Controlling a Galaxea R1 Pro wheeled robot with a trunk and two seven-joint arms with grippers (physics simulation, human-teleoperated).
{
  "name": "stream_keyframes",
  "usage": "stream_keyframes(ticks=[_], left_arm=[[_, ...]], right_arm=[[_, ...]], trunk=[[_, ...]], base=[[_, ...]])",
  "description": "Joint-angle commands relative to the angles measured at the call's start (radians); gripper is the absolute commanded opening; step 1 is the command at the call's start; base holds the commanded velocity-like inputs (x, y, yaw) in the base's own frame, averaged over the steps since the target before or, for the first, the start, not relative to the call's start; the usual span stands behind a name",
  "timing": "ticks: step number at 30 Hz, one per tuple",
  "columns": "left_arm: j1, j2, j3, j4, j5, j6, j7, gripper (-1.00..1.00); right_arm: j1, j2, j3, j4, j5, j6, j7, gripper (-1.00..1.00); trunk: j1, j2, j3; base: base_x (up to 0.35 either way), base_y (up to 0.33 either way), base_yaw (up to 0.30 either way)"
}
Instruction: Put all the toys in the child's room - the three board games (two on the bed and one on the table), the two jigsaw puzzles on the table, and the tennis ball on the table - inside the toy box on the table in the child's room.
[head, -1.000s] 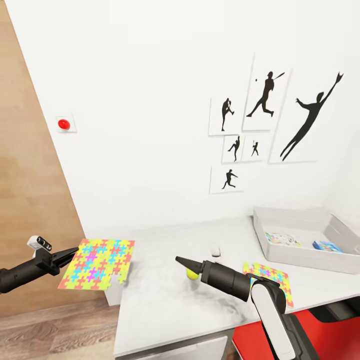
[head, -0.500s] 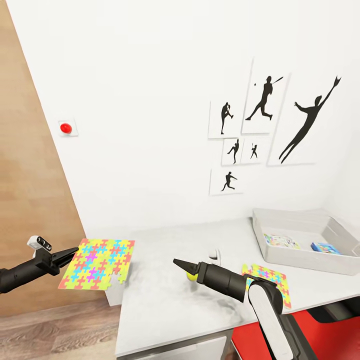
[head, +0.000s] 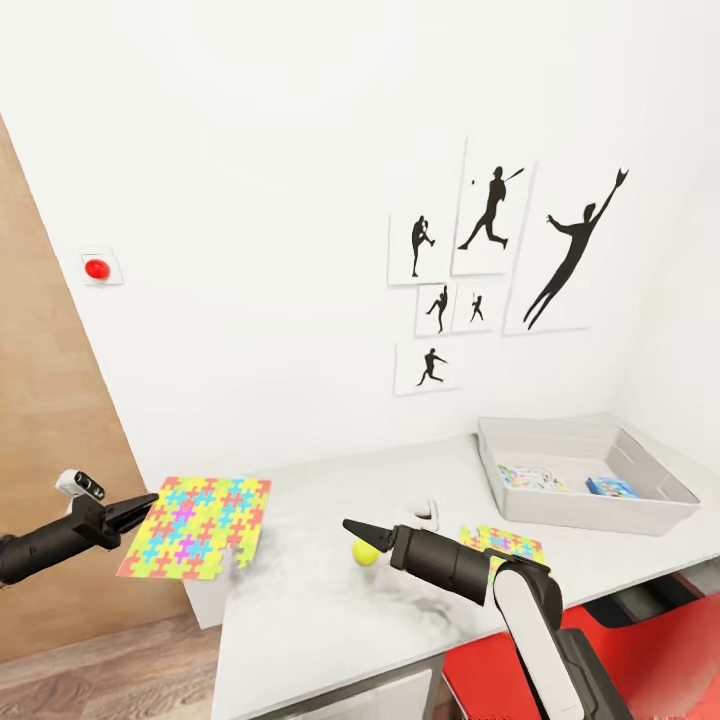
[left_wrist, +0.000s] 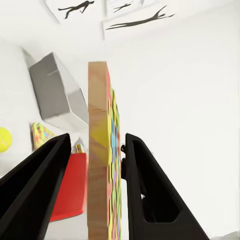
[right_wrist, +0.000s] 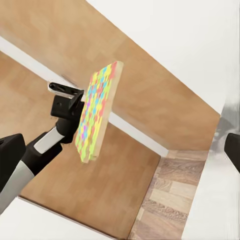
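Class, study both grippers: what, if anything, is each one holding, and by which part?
The left gripper holds a thin multicoloured jigsaw puzzle square by the middle of one edge, clear of the table. The right gripper holds nothing.

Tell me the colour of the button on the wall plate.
Red, on a white wall plate: the button shows best in the head view.

head high; wrists facing puzzle (head: 196, 513)

No text can be read.
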Motion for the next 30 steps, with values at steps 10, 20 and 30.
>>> stream_keyframes(ticks=[10,20,30], left_arm=[[-0.001,0.002,-0.009,-0.045,0.003,0.010,-0.005,-1.00],[-0.001,0.003,-0.009,-0.045,0.002,0.011,-0.005,-1.00],[-0.001,0.003,-0.009,-0.045,0.000,0.011,-0.005,-1.00]], right_arm=[[-0.001,-0.001,0.024,0.000,0.003,-0.006,0.003,1.00],[-0.001,-0.001,0.025,0.000,0.003,-0.007,0.003,1.00],[-0.001,0.000,0.025,0.000,0.003,-0.007,0.003,1.00]], trunk=[[-0.038,0.069,0.039],[-0.076,0.139,0.078],[-0.115,0.209,0.110]], base=[[0.000,0.000,-0.240],[0.000,0.000,-0.217],[0.000,0.000,-0.015]])
